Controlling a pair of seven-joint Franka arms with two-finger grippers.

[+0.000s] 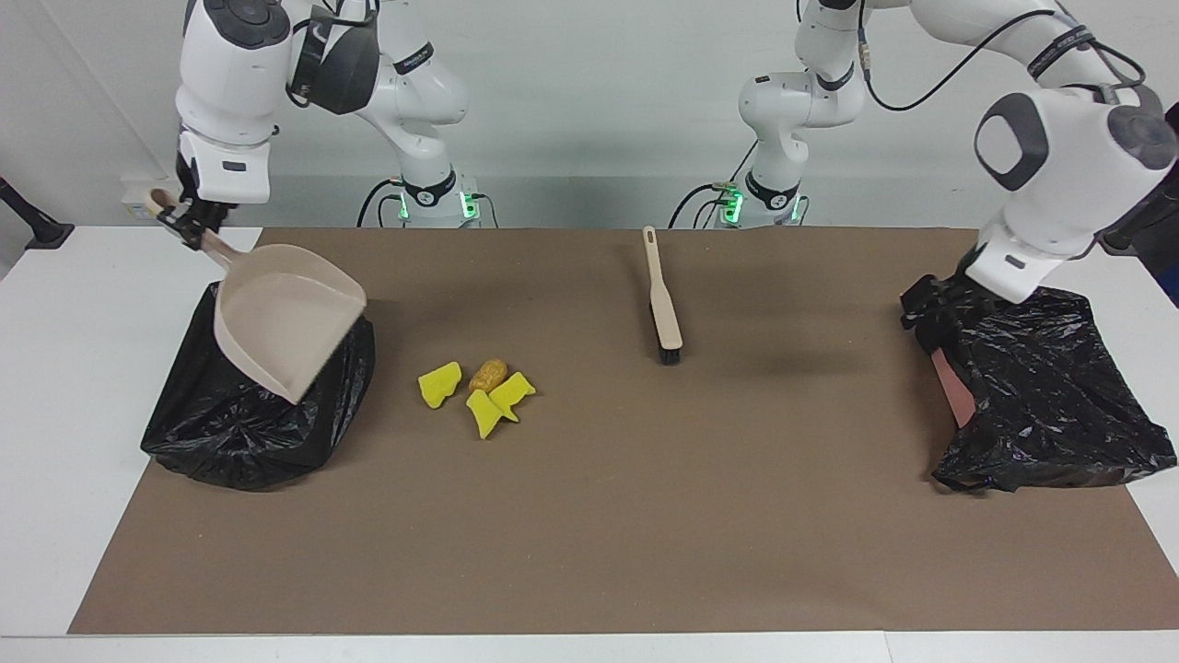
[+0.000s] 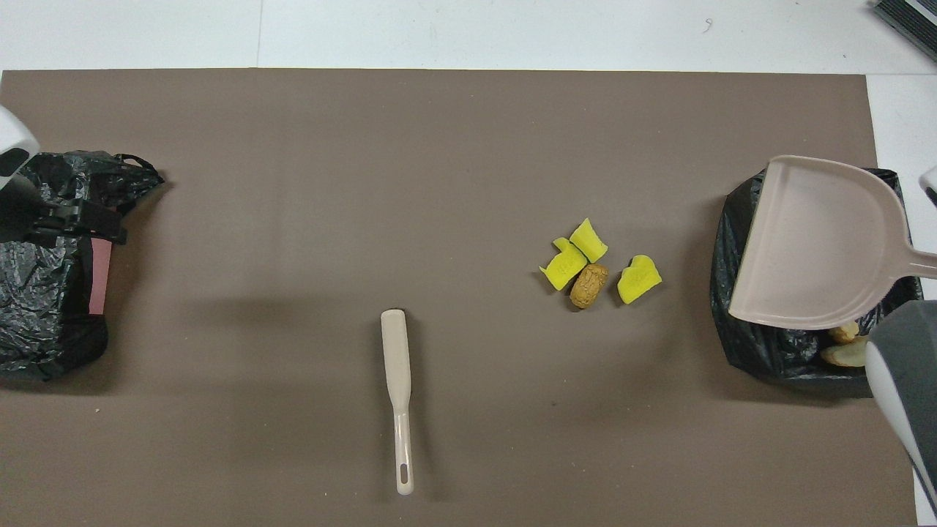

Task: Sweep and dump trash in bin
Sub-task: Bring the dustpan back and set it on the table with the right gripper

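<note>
My right gripper (image 1: 187,224) is shut on the handle of the beige dustpan (image 1: 285,318), which hangs tilted over the black-bagged bin (image 1: 249,433). From overhead the dustpan (image 2: 820,241) covers most of the bin (image 2: 732,227); two tan pieces of trash (image 2: 849,355) peek out under it inside the bag. On the brown mat beside the bin lie three yellow wedges (image 1: 440,383) (image 1: 484,412) (image 1: 514,389) and a brown lump (image 1: 487,374). The beige brush (image 1: 661,295) lies untouched on the mat near the robots. My left gripper (image 1: 926,304) hangs open and empty at the edge of a second black bag.
The second black bag (image 1: 1041,396) with a pinkish box inside lies at the left arm's end of the mat (image 2: 439,183). White table shows around the mat's edges.
</note>
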